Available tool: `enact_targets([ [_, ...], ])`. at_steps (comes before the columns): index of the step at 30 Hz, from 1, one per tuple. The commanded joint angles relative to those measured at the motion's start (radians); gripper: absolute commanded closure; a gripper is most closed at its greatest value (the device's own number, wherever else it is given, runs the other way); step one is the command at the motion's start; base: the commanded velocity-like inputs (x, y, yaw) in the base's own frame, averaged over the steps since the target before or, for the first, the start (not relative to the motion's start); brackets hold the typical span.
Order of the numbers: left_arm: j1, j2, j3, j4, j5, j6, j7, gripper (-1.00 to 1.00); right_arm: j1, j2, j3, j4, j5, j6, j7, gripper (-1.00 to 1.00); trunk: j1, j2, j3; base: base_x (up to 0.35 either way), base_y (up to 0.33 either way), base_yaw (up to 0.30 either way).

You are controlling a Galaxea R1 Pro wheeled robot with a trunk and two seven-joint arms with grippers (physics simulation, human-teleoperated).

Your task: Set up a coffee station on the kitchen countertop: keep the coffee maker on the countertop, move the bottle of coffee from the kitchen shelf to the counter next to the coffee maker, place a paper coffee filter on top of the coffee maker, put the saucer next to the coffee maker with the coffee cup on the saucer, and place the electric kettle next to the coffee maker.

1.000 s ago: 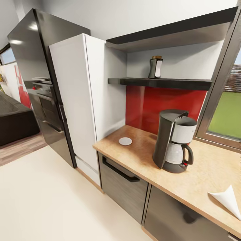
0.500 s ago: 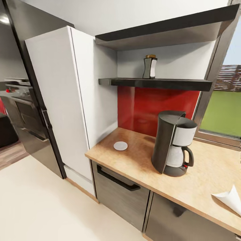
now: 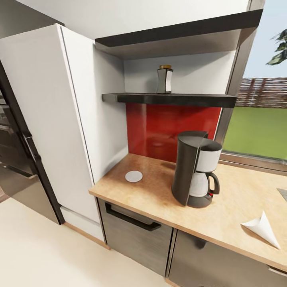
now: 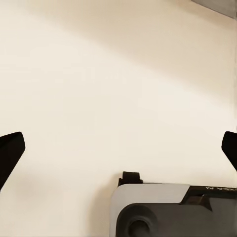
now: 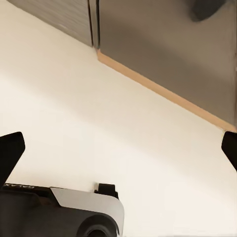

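The dark coffee maker (image 3: pixel 194 169) with its white carafe stands on the wooden countertop (image 3: pixel 239 203). A small white saucer (image 3: pixel 134 176) lies on the counter to its left, near the white cabinet. On the black shelf (image 3: pixel 171 98) above stands the bottle of coffee (image 3: pixel 164 79) with a gold lid. A white paper coffee filter (image 3: pixel 263 229) lies near the counter's front edge at the right. My left gripper (image 4: pixel 118 150) hangs open over cream floor. My right gripper (image 5: pixel 118 150) is open too, above the floor near the cabinet base.
A tall white cabinet (image 3: pixel 52 119) flanks the counter on the left, with a dark oven unit (image 3: pixel 16 159) beyond it. Grey drawers with a black handle (image 3: pixel 131 219) sit under the counter. A window (image 3: pixel 259 127) lies behind at the right. Cream floor (image 3: pixel 44 255) spreads in front.
The head view has swung rightward and closer to the counter, so the fridge and oven slid off to the left. The coffee things have kept their places on the counter and shelf.
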State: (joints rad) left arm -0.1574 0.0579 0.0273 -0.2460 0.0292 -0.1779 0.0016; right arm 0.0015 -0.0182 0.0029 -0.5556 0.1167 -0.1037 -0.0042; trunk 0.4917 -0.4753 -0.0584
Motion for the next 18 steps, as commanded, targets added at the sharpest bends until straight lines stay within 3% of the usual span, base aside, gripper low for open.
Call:
enact_targets([
  [1, -0.001, 0.0, 0.002, 0.001, 0.003, -0.003, 0.0, -1.0, 0.0, 0.0, 0.0, -0.001, 0.009, -0.001, 0.0, -1.0, 0.0, -0.002, -0.002, 0.002, 0.002, -0.266],
  [14, -0.001, 0.0, 0.002, 0.001, 0.003, -0.003, 0.0, -1.0, 0.0, 0.0, 0.0, -0.002, 0.009, -0.001, 0.0, -1.0, 0.0, -0.002, -0.002, 0.0, 0.003, -0.266],
  [18, -0.001, 0.0, 0.002, 0.001, 0.003, -0.003, 0.0, -1.0, 0.0, 0.0, 0.0, -0.001, 0.009, -0.001, 0.0, -1.0, 0.0, -0.002, -0.002, 0.0, 0.174, -0.266],
])
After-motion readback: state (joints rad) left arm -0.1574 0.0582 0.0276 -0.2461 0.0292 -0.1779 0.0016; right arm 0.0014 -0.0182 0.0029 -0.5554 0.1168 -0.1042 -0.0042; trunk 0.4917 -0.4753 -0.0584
